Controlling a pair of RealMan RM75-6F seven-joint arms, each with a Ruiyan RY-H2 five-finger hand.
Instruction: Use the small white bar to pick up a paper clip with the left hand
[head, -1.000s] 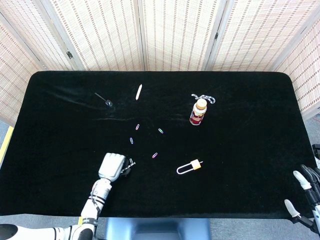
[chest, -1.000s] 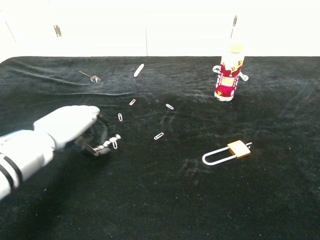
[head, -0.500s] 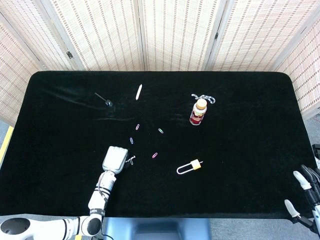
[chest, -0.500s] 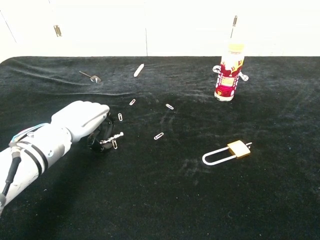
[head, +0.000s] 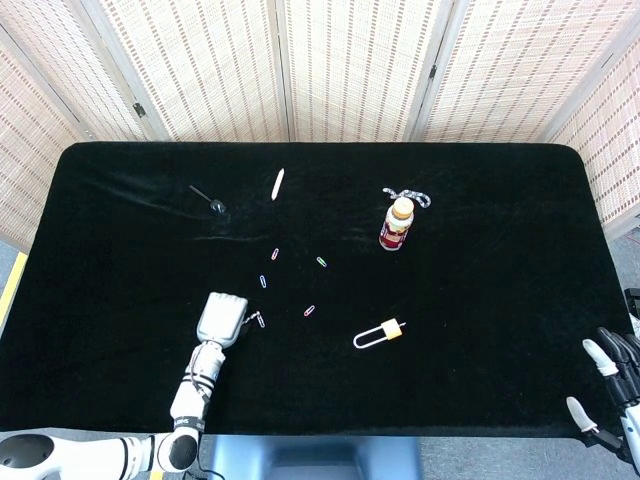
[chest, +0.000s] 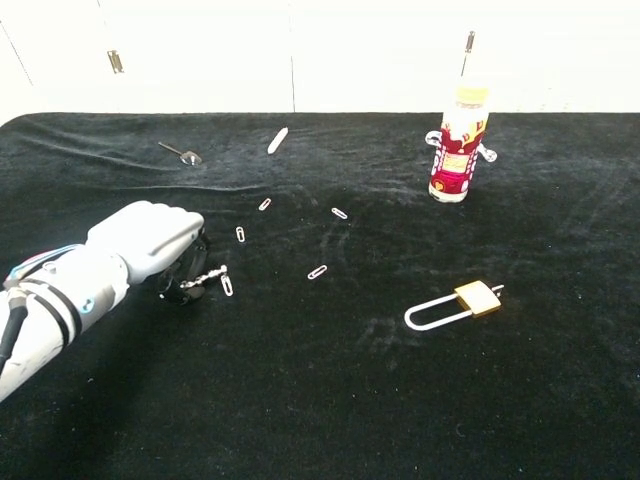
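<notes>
The small white bar (head: 278, 182) (chest: 278, 139) lies alone on the black table, far beyond my left hand. Several paper clips are scattered mid-table: (head: 275, 254), (head: 263, 281), (head: 321, 262), (head: 310, 311). One more paper clip (head: 261, 321) (chest: 227, 286) lies flat just right of my left hand (head: 224, 318) (chest: 150, 245). That hand rests low on the cloth with its fingers curled under, and I see a small bead chain held in them. The fingertips (chest: 203, 277) sit close beside the clip. My right hand (head: 610, 385) hangs off the table's near right corner, fingers apart and empty.
A red-and-white bottle (head: 397, 224) (chest: 458, 145) stands right of centre with a small chain (head: 408, 195) behind it. A brass padlock (head: 380, 333) (chest: 455, 304) lies near the front. A dark spoon (head: 209, 199) (chest: 182, 153) lies left of the white bar.
My left hand pushed forward over the table, then slid slightly left; the nearest paper clip stayed on the cloth. The right hand barely moved.
</notes>
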